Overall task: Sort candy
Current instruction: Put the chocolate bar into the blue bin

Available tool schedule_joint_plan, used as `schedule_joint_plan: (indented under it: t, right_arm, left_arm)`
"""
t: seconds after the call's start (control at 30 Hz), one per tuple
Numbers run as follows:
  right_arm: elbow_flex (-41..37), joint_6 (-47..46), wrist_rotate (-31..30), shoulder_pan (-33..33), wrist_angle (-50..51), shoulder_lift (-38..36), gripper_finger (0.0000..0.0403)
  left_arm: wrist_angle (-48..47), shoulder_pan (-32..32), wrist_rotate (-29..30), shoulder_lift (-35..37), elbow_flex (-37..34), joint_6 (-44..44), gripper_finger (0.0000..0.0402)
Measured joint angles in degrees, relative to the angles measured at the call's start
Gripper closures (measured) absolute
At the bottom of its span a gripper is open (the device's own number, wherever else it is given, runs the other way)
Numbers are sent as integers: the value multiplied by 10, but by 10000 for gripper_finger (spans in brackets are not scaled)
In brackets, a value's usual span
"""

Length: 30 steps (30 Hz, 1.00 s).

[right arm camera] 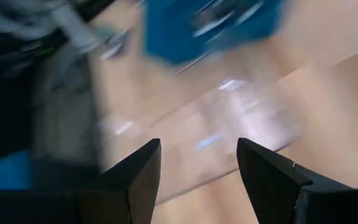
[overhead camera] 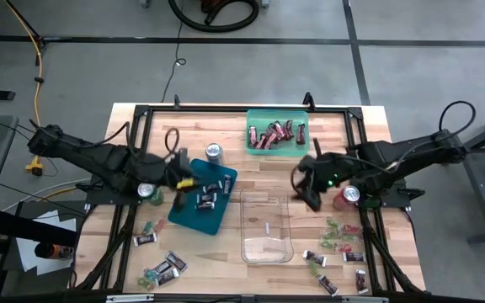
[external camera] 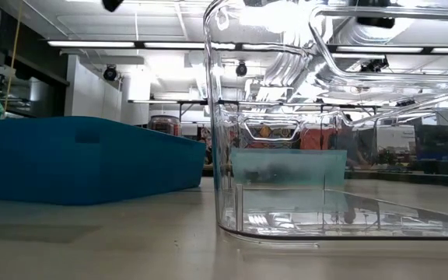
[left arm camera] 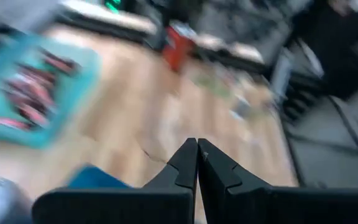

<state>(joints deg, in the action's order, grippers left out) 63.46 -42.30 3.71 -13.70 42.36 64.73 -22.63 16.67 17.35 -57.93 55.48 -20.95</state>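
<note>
Red candy bars (overhead camera: 269, 135) lie in the green tray (overhead camera: 302, 118) at the far middle. Dark mini bars (overhead camera: 208, 198) lie in the blue tray (overhead camera: 194, 217). Loose candy is scattered on the table near left (overhead camera: 160, 268) and near right (overhead camera: 337, 244). My left gripper (overhead camera: 192, 179) hangs shut over the blue tray's far left part, holding nothing (left arm camera: 197, 163). My right gripper (overhead camera: 296, 182) hangs open above the table by the far right corner of the clear tray (overhead camera: 266, 249), with nothing between its fingers (right arm camera: 197, 163).
A silver can (overhead camera: 214, 151) stands just beyond the blue tray. A green can (overhead camera: 147, 191) stands at the left under the left arm, and a red can (overhead camera: 349, 196) at the right. A black frame (overhead camera: 226, 108) runs around the table's edges.
</note>
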Motion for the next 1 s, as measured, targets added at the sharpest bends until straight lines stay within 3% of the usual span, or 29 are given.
schedule_joint_plan:
  t: [0.1,0.37,0.5,0.67,1.0]
  right_arm:
    - [-4,-79,51,-59,-1,7,197]
    - [-25,-323,67,-278,33,62,197]
    - [-25,-445,85,-355,35,111,197]
    - [-26,-570,115,-394,-2,190,197]
    - [-22,-675,131,-396,-87,338,197]
  left_arm:
    - [35,-29,27,-1,0,1,401]
    - [49,-62,28,-1,0,42,401]
    - [49,-75,26,-1,0,51,401]
    - [48,-87,-3,-1,0,52,401]
    - [46,-89,-7,-1,0,71,401]
